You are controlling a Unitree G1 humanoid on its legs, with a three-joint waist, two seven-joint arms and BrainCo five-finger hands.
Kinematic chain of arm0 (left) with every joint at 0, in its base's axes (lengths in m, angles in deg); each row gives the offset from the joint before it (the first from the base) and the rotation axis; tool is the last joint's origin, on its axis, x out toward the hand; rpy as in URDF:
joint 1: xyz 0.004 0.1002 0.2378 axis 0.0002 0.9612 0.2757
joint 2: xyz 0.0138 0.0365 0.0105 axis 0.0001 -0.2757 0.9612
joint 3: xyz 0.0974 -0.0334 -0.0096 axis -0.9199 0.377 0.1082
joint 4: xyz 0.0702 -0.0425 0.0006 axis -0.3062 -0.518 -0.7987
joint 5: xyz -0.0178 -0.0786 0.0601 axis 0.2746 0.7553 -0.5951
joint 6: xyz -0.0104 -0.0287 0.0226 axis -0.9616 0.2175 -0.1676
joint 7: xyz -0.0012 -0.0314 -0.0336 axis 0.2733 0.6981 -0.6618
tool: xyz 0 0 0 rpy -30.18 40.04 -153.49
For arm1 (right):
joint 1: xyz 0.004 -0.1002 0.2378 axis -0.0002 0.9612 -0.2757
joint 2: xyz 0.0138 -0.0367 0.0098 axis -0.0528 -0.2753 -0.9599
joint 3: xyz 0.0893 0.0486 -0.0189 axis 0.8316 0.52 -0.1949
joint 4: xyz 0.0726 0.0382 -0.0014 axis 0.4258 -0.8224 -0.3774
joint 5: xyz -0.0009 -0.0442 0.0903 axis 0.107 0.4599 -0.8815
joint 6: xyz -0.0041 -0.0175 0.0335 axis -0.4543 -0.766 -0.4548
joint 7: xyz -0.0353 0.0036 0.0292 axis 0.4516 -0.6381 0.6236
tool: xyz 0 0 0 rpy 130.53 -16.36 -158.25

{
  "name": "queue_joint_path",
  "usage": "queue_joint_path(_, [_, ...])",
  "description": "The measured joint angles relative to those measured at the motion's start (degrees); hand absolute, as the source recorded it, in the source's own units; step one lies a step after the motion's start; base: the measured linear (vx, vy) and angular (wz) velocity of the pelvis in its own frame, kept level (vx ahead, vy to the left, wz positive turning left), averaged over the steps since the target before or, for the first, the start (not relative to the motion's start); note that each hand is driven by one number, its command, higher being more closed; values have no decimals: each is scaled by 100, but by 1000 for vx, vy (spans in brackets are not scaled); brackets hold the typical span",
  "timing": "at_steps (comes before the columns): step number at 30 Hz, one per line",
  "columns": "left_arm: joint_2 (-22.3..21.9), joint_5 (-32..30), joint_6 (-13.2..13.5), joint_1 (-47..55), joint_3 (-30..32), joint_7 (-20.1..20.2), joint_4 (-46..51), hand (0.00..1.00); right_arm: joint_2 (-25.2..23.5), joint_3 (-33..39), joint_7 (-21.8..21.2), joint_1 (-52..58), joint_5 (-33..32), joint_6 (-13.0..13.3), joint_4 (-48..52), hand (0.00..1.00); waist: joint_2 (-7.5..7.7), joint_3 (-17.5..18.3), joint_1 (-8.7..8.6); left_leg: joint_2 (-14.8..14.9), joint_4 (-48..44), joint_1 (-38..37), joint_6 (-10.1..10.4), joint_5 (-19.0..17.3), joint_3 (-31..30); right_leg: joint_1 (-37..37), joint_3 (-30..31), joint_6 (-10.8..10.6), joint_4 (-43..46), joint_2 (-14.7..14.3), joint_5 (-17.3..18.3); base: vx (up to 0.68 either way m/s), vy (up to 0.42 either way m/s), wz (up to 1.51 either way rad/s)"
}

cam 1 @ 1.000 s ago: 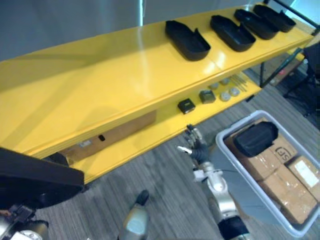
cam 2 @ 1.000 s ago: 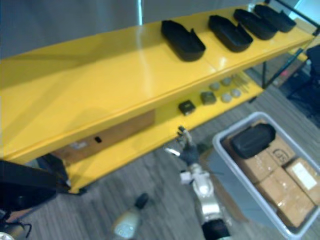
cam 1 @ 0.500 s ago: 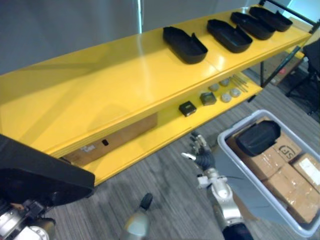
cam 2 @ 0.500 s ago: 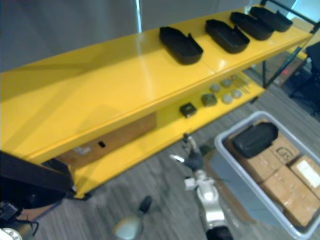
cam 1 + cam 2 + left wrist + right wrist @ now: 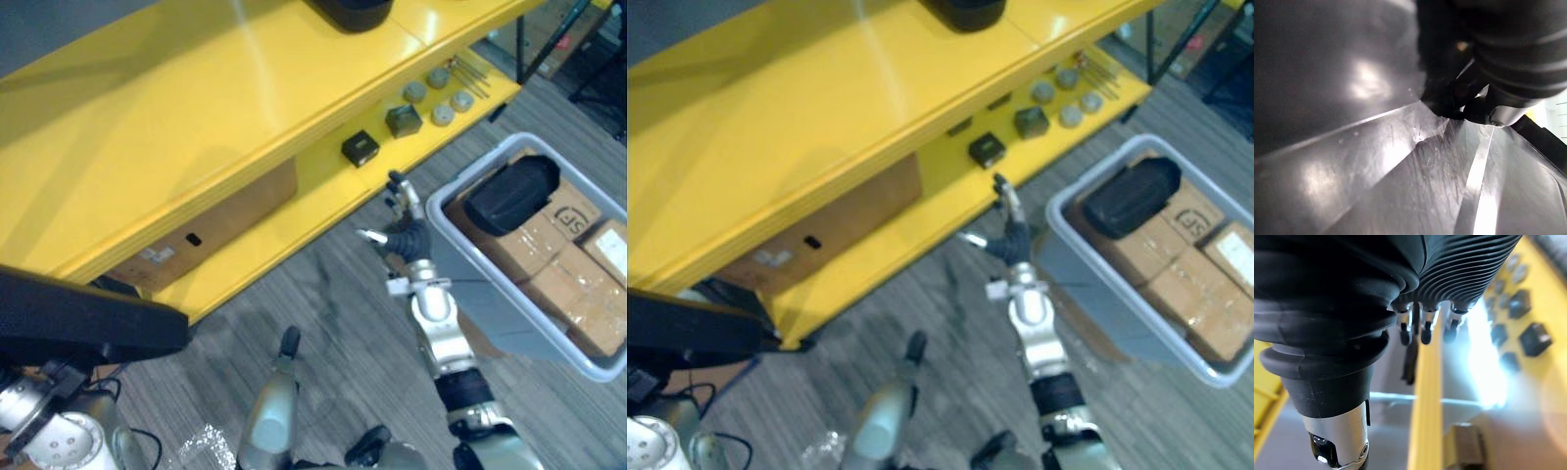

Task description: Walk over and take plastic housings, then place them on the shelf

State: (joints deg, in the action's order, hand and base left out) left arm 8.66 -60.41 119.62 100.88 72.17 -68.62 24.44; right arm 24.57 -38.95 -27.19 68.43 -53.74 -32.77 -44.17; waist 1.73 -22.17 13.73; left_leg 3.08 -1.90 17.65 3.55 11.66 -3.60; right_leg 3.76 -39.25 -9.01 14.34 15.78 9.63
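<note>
– So, what's where?
– One black housing (image 5: pixel 509 194) lies in the grey bin (image 5: pixel 482 299) on cardboard boxes (image 5: pixel 560 284); a second housing (image 5: pixel 349 10) sits on the yellow shelf (image 5: pixel 196 117), on its top board.
– Room to move?
– Your right hand (image 5: pixel 406 238) hangs with fingers (image 5: pixel 397 188) straight over open floor (image 5: pixel 323 323), between the shelf's lower edge and the bin's rim. Left hand (image 5: pixel 1511 56): holding a black housing.

Open carpet strip (image 5: pixel 323 313) between yellow shelf (image 5: pixel 196 117) and grey bin (image 5: pixel 500 313)
</note>
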Motion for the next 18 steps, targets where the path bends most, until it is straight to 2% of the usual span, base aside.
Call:
queue_joint_path(3, [26, -46, -15, 2, 0, -52, 9, 100, -3, 23, -146, -11, -2, 4, 108, 0, 83, -49, 8, -96, -42, 16, -3, -7, -51, 51, -21, -72, 31, 59, -44, 39, 13, 16])
queue_joint_path(5, [24, -51, -32, 13, 1, -45, 10, 100, -6, 19, -252, -48, -9, 6, 203, 0, 66, -130, 48, -177, -342, 24, -25, -208, -81, 192, -27, -59, 106, 138, -33, 26, 39, 12])
queue_joint_path(8, [25, -100, -102, 200, 10, 135, 96, 100, -8, -12, -335, -47, -23, 36, 234, 0, 25, -165, 142, -291, -1492, 247, -42, -1020, -244, 640, -254, -24, 188, 159, -14, 22, 60, 21])
queue_joint_path(9, [26, -99, -101, 255, 16, 176, 144, 100, -7, -13, -332, -44, -24, 59, 243, 0, 25, -166, 149, -313, -1658, 296, -49, -1121, -297, 694, -316, -13, 285, 171, -11, 38, 145, 55])
queue_joint_path(10, [29, -101, -94, 329, 22, 297, 197, 100, -7, -6, -265, -5, -31, 148, 268, 0, 27, -166, 157, -390, -1861, 362, -96, -1234, -410, 633, -317, 35, 737, 309, -41, 36, 163, 62])
queue_joint_path(11, [29, -109, -90, 389, 22, 388, 197, 100, 2, 2, -172, 39, -30, 186, 269, 0, 25, -167, 156, -469, -1977, 363, -152, -1302, -493, 459, -206, 333, 1398, 535, -158, 33, 155, 61])
queue_joint_path(12, [32, -137, -83, 441, 33, 406, 197, 100, -5, 6, -127, 54, -30, 190, 269, 0, 5, -175, 156, -483, -2026, 339, -181, -1349, -524, 351, -64, 543, 1722, 612, -286, 56, 181, 48])
queue_joint_path(13, [49, -295, -72, 524, 134, 404, 198, 100, -71, -19, -101, 92, -30, 237, 271, 0, -10, -181, 175, -491, -2043, 257, -241, -1412, -543, 99, 405, 991, 2202, 668, -708, 98, 203, 41])
queue_joint_path(14, [117, -398, -72, 553, 194, 386, 199, 100, -135, -10, -94, 116, -30, 285, 271, 0, -12, -182, 177, -501, -1903, 125, -279, -1439, -555, -72, 835, 1016, 2458, 659, -1315, 119, 194, 49])
queue_joint_path(15, [194, -449, -76, 532, 183, 371, 196, 100, -153, -3, -88, 122, -27, 303, 270, 0, -18, -185, 168, -514, -1758, 33, -286, -1445, -556, -111, 995, 980, 2516, 638, -1457, 136, 107, 71])
queue_joint_path(16, [350, -472, -89, 350, 195, 370, 186, 100, -162, -2, -84, 106, -22, 351, 269, 0, 12, -170, 132, -528, -1508, -66, -361, -1493, -555, -215, 1215, 897, 2517, 489, -1091, 119, 46, 70])
queue_joint_path(17, [379, -482, -108, 240, 218, 370, 186, 100, -132, 0, -88, 110, -21, 381, 262, 0, 57, -139, 79, -575, -1815, -3, -568, -1626, -476, -283, 1326, 895, 2545, 428, -732, 199, 58, 60])
queue_joint_path(18, [417, -477, -138, 148, 221, 366, 167, 100, -13, 7, -81, 51, -9, 417, 294, 0, -251, -187, 69, -497, -2562, 90, -588, -1976, -353, -375, 1479, 728, 2905, 291, -39, 136, 72, 39])
